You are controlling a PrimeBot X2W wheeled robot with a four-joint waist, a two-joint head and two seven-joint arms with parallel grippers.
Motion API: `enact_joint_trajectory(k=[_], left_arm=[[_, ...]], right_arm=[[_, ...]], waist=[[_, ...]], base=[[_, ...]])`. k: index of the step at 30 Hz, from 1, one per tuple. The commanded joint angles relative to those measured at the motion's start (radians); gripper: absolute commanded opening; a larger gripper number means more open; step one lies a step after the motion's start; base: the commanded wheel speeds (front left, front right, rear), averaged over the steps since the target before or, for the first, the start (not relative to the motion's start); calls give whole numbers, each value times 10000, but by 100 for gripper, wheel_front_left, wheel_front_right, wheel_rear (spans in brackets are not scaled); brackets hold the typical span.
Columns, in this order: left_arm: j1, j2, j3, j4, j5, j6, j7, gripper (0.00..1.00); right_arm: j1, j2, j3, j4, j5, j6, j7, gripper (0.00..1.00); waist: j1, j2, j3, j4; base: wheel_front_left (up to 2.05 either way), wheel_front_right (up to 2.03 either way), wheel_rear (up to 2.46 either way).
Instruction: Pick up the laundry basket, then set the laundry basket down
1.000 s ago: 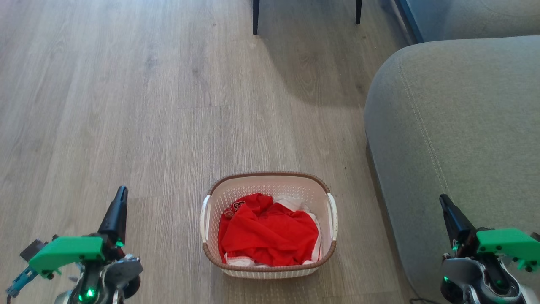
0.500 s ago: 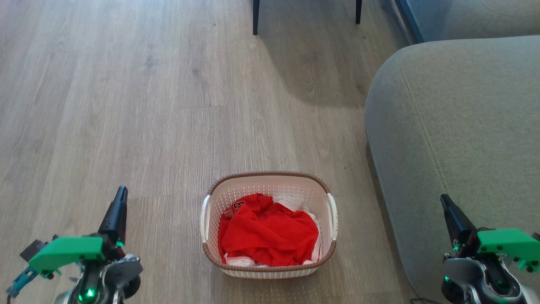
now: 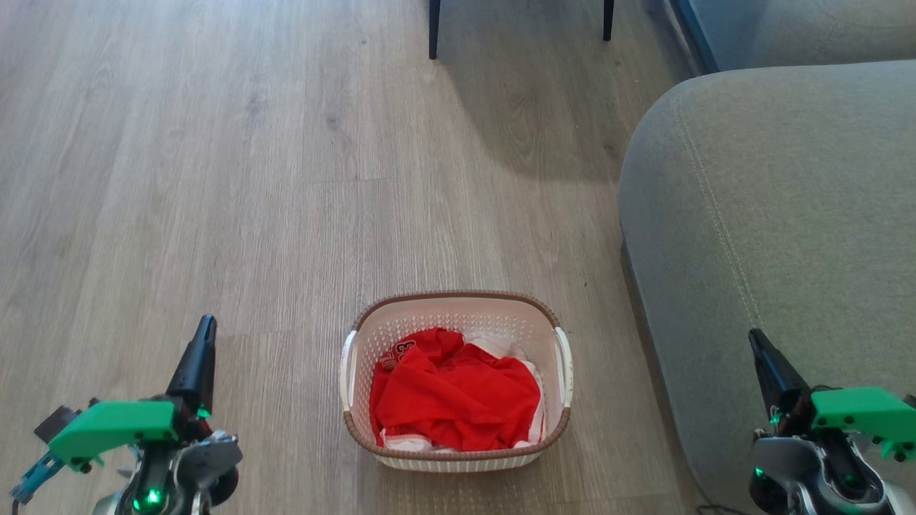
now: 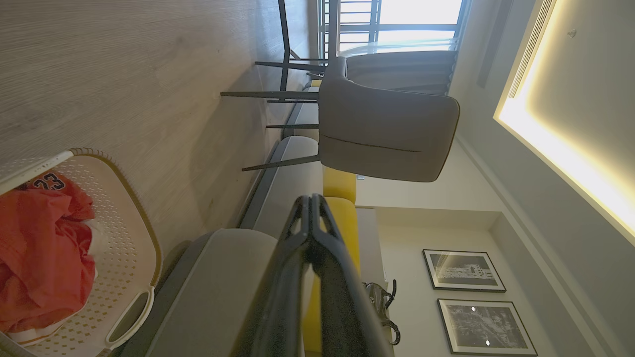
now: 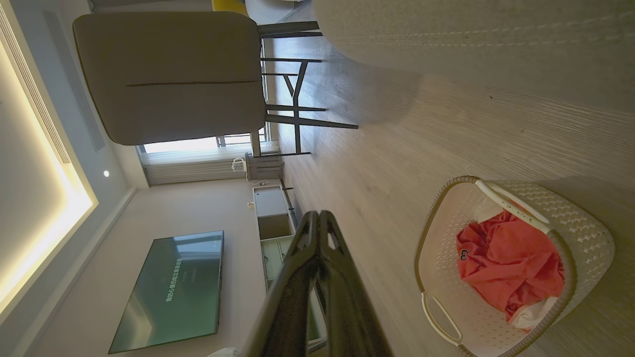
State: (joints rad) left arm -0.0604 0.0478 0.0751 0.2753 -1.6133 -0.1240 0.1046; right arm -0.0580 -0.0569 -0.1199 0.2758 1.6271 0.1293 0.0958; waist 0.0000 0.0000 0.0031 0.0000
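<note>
The laundry basket (image 3: 456, 315) stands on the wood floor at the lower middle of the head view, white and perforated with a brown rim and a white handle on each side. Red and white clothes lie inside it. It also appears at the left edge of the left wrist view, basket (image 4: 126, 238), and at the lower right of the right wrist view, basket (image 5: 580, 238). My left gripper (image 3: 207, 323) is shut and empty, well to the basket's left. My right gripper (image 3: 753, 336) is shut and empty, far to its right, in front of the sofa.
A grey sofa (image 3: 773, 214) fills the right side, close to the basket's right handle. Two dark chair legs (image 3: 434, 28) stand at the far middle. A grey chair (image 4: 387, 129) and a dark screen (image 5: 171, 287) show in the wrist views. Open floor lies left.
The right gripper has not moved in the head view. The basket and the left gripper have not moved.
</note>
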Motion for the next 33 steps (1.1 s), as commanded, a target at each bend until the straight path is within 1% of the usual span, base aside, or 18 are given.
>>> enact_joint_trajectory(k=[1, 33], left_arm=[[-474, 50, 360, -302, 25, -67, 64, 0], [-476, 40, 376, -301, 38, -67, 77, 0]], right_arm=[[-489, -21, 178, -317, -89, 14, 81, 0], [-493, 11, 131, -314, -128, 14, 119, 0]], waist=[[0, 0, 0, 0], [0, 0, 0, 0]], base=[[0, 0, 0], [0, 0, 0]])
